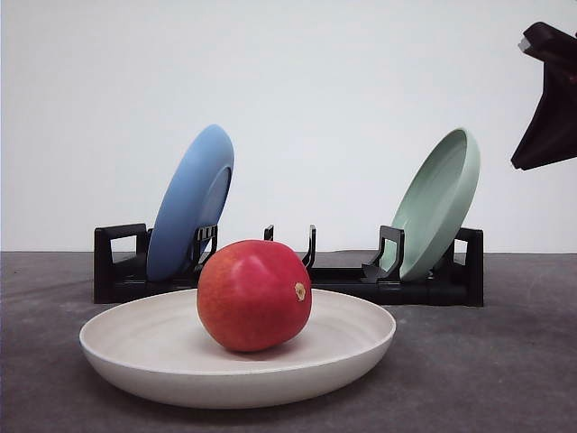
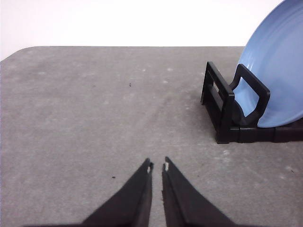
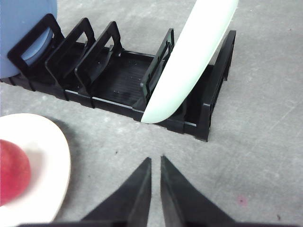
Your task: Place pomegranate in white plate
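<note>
Pomegranate sits inside the white plate, resting on the dish floor a bit right of centre, tan stem nub turned toward the right. Skin looks smooth and glossy, so prob. slippery under hard pads; shape is nearly round, likely firm and fairly heavy for its size, apt to roll if nudged. Best hold, if one were needed: across the widest part of the body, w/ pads on opposite flanks, not on the nub end. Plate is wide and shallow w/ a raised rim, likely enough to stop a slow roll.

Behind the plate, a black dish rack holds a blue plate on the left and a pale green plate on the right, both leaning. All rest on a grey table.

Left hand hovers over bare table near the rack's blue-plate end, fingers nearly together, holding nothing. Right hand hangs above the table just in front of the rack, fingers also narrow, empty; fruit and plate rim sit at its view's edge, cut off.

Hidden: fruit's far side and its contact patch w/ the plate; rack's middle slots partly blocked by the fruit in the front view.
</note>
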{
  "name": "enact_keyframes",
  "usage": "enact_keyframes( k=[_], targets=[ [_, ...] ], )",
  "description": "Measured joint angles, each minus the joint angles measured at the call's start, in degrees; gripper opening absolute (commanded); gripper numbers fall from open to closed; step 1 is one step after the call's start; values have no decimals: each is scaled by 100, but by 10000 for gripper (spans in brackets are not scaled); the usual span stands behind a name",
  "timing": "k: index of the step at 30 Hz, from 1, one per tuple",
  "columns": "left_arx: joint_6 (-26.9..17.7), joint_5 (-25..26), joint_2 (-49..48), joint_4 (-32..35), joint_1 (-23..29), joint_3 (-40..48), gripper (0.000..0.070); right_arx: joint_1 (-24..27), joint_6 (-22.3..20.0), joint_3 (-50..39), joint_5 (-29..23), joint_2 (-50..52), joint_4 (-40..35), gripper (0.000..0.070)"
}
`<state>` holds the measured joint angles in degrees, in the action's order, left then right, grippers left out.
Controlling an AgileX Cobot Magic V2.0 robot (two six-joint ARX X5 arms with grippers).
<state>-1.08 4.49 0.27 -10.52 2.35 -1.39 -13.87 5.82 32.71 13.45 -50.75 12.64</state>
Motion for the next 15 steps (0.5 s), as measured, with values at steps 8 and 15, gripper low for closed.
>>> enact_keyframes(
  k=[8, 15],
  targets=[
    [0, 0, 0, 0, 0, 0, 21, 90, -355, -81, -25, 1089, -31, 28],
    [0, 0, 0, 0, 0, 0, 21, 621, -608, -1124, -623, 2616, -89, 28]
  ],
)
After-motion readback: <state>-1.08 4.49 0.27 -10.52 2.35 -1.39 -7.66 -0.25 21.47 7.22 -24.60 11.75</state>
